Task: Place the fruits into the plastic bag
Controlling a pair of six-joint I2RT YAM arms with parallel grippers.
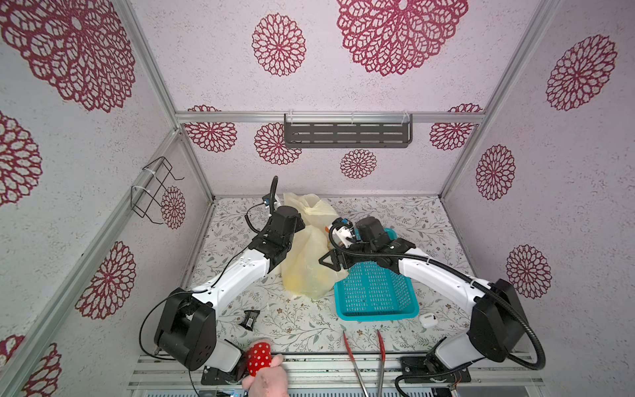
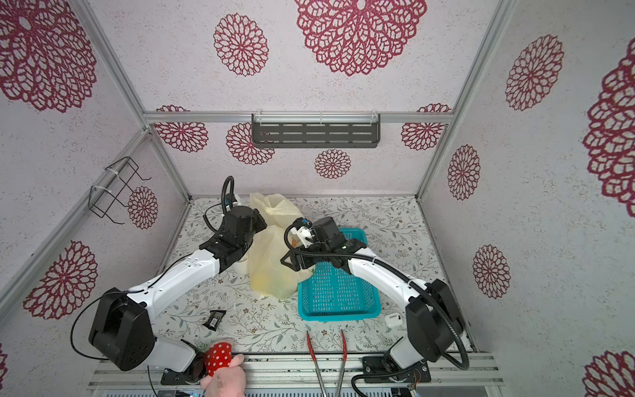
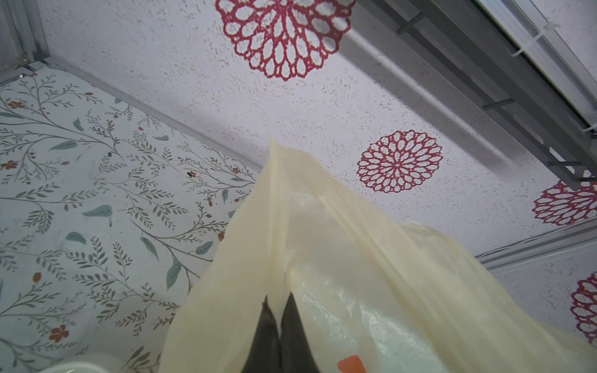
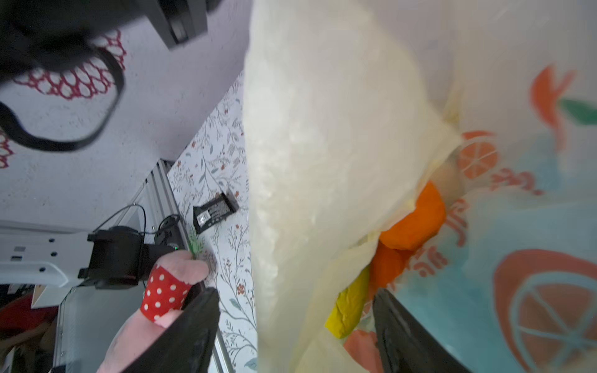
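Mostly done, by the look: large translucent pale-yellow plastic bag [image 1: 311, 261] sits mid-worktop toward the back edge, with the left gripper [image 3: 277, 298] pinching its rim. The right gripper [image 4: 294, 295] is spread at the mouth, holding nothing. An orange toy fruit [image 4: 416, 219] and a yellow toy fruit [image 4: 350, 306] are inside. The teal perforated plastic basket [image 1: 378, 314] is empty, and no fruit shows outside the bag.

Pale-yellow plastic bag [image 2: 271, 247] stands mid-bench [image 2: 395, 220]; yellow shapes [image 2: 265, 279] show faintly through its lower part. Left arm [image 2: 178, 278] reaches to bag's left side. Right arm [image 2: 374, 271] crosses over teal basket [image 2: 338, 292], which is just beside bag. Near front edge: black packet [image 2: 214, 319], white case [image 2: 392, 320], red tongs [image 2: 311, 345], red dotted plush [image 2: 218, 358].
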